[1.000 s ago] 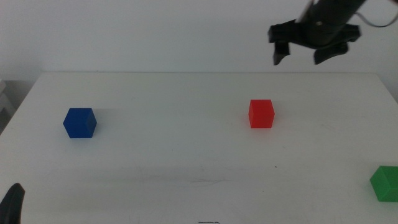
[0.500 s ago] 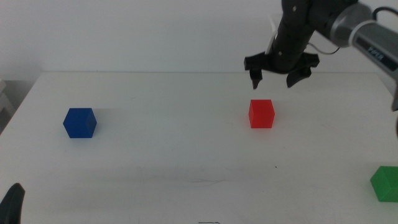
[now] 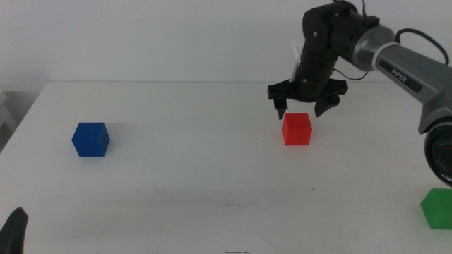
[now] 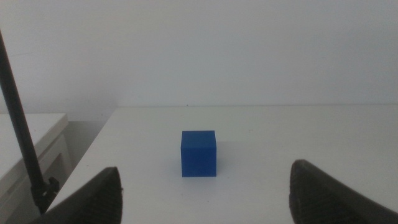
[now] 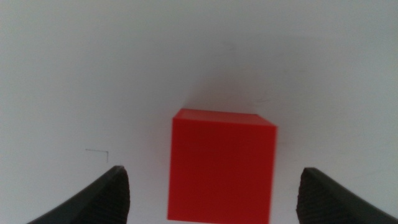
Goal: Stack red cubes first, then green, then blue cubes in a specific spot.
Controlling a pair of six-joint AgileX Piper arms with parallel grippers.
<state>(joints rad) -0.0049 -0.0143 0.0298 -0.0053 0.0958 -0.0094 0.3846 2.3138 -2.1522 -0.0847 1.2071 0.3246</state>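
Hovering just above red cube [image 3: 296,129], right gripper [image 3: 301,108] spread wide, nothing held. Blue cube [image 3: 90,139] far from red; green cube [image 3: 438,208] well apart, at table [image 3: 212,183] edge. No stack begun.

Left wrist view: left gripper [image 4: 205,193] apart, idle, facing blue cube [image 4: 199,153].

Right wrist view: red cube [image 5: 222,165] centred between spread jaws, untouched.

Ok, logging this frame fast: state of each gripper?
Left gripper: open, empty, waiting.
Right gripper: open, just above the red cube.
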